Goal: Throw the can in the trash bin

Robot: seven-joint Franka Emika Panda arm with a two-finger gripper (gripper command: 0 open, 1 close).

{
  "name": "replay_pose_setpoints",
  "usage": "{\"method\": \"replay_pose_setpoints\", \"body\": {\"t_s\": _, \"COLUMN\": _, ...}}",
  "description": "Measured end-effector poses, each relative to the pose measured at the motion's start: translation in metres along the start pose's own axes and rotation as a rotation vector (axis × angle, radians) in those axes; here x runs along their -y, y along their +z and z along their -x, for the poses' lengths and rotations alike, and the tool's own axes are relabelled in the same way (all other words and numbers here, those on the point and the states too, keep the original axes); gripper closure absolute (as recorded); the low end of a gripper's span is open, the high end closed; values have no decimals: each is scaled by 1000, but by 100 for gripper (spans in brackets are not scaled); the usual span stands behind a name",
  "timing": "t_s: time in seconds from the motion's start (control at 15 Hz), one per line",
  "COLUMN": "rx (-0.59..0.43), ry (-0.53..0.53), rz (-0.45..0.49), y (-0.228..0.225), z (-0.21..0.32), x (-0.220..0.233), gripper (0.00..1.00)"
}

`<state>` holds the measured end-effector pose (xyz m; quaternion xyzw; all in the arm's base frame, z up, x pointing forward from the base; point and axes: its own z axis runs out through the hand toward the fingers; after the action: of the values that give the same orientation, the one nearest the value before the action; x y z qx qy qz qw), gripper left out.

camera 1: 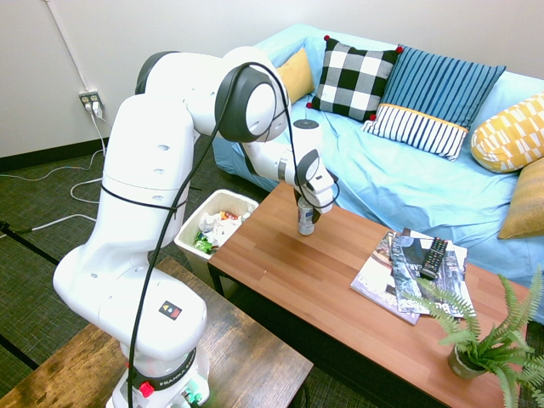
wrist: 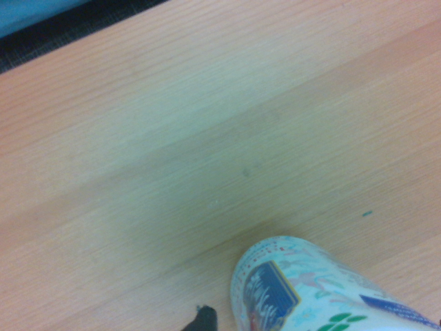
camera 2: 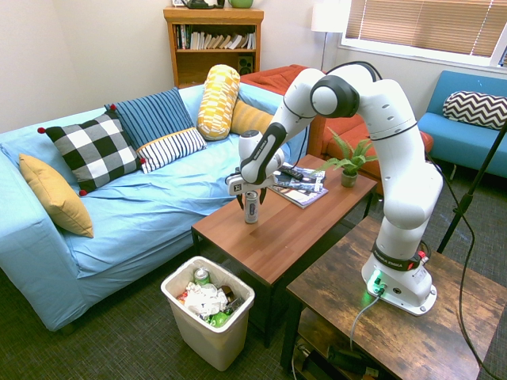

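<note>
Straddling the upright can (camera 2: 251,207) on the table (camera 2: 301,229), the pincer (camera 2: 250,198) stands spread.

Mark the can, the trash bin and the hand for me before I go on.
can (camera 2: 251,210): second exterior view, on its side wall, below the fingers.
trash bin (camera 2: 207,339): second exterior view, on its bare white front wall.
hand (camera 1: 307,206): first exterior view, midway between the fingertips, at the can's top.

Bright, even room light with soft shadows; exterior views sharp, wrist view blurred on the can (wrist: 303,289).
</note>
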<state>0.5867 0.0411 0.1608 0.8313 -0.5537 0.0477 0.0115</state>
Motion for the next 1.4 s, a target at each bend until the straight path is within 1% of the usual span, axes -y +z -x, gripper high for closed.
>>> {"method": "replay_pose_setpoints", "body": {"t_s": 0.27, "rx": 2, "ry": -10, "rz": 2, "y": -1, "z": 3, "x": 1, "gripper": 100}}
{"method": "replay_pose_setpoints", "body": {"t_s": 0.4, "rx": 1, "ry": -21, "rz": -4, "y": -8, "z": 2, "x": 3, "gripper": 100}}
{"method": "replay_pose_setpoints", "body": {"t_s": 0.53, "rx": -7, "ry": -51, "rz": -29, "y": -33, "z": 11, "x": 11, "gripper": 100}}
{"method": "replay_pose_setpoints", "body": {"t_s": 0.6, "rx": -16, "ry": -83, "rz": -46, "y": -53, "z": 26, "x": 19, "gripper": 100}}
{"method": "replay_pose_setpoints", "body": {"t_s": 0.67, "rx": -34, "ry": -131, "rz": -65, "y": -78, "z": 52, "x": 30, "gripper": 100}}
{"method": "replay_pose_setpoints", "body": {"t_s": 0.8, "rx": -70, "ry": -220, "rz": -87, "y": -115, "z": 129, "x": 47, "gripper": 100}}
{"method": "replay_pose_setpoints", "body": {"t_s": 0.87, "rx": -79, "ry": -265, "rz": -90, "y": -121, "z": 177, "x": 52, "gripper": 100}}
{"method": "replay_pose_setpoints", "body": {"t_s": 0.93, "rx": -86, "ry": -306, "rz": -85, "y": -118, "z": 217, "x": 55, "gripper": 100}}
{"method": "replay_pose_setpoints", "body": {"t_s": 1.07, "rx": -93, "ry": -370, "rz": -64, "y": -88, "z": 283, "x": 58, "gripper": 100}}
{"method": "replay_pose_setpoints", "body": {"t_s": 1.13, "rx": -94, "ry": -393, "rz": -51, "y": -68, "z": 307, "x": 60, "gripper": 100}}
{"method": "replay_pose_setpoints", "body": {"t_s": 1.33, "rx": -98, "ry": -437, "rz": -9, "y": -13, "z": 355, "x": 57, "gripper": 100}}
{"method": "replay_pose_setpoints", "body": {"t_s": 1.4, "rx": -103, "ry": -441, "rz": 2, "y": 1, "z": 363, "x": 55, "gripper": 0}}
